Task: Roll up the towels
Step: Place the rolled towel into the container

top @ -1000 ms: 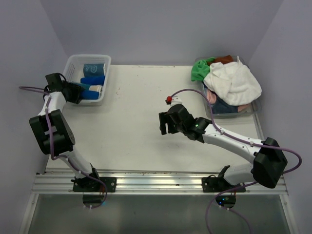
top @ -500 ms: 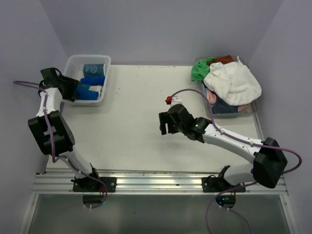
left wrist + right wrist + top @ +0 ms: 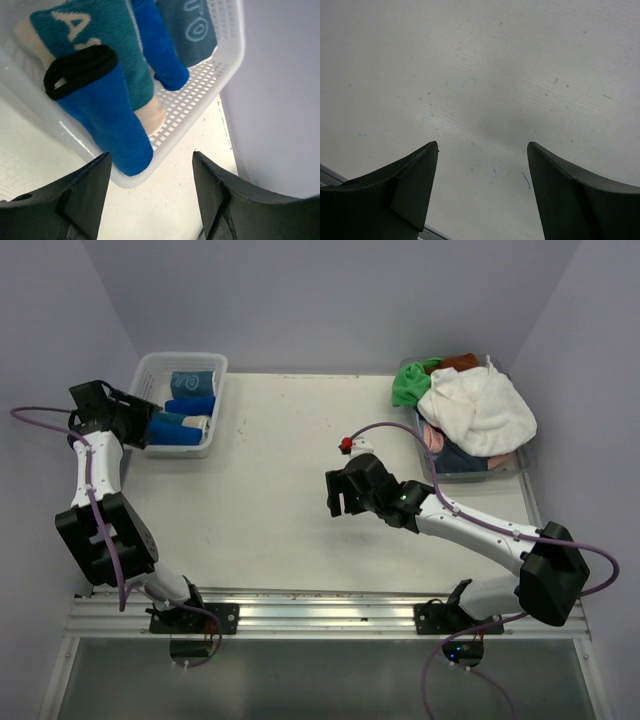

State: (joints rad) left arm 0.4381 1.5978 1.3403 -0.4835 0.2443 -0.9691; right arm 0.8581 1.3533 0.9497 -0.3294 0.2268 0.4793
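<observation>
Several rolled towels lie in the white mesh basket (image 3: pixel 215 375) at the back left. A royal blue roll (image 3: pixel 100 110) with a black band round its end lies nearest, beside a teal and beige roll (image 3: pixel 100 30). A second blue roll (image 3: pixel 160 45) and a teal lettered one (image 3: pixel 192 20) lie behind them. My left gripper (image 3: pixel 140 425) (image 3: pixel 151 157) is open and empty, just outside the basket's left wall. Loose towels are heaped at the back right: white (image 3: pixel 475 410), green (image 3: pixel 408 387) and pink (image 3: pixel 432 440). My right gripper (image 3: pixel 340 497) (image 3: pixel 482 147) hangs open over bare table.
The heap sits in a clear tray (image 3: pixel 520 468) by the right wall. The left wall runs close beside the left arm and the basket. A red-tipped cable (image 3: pixel 346 446) loops over the right wrist.
My left gripper has opened and risen at the basket's left edge, leaving the blue roll inside. The right arm has not moved.
</observation>
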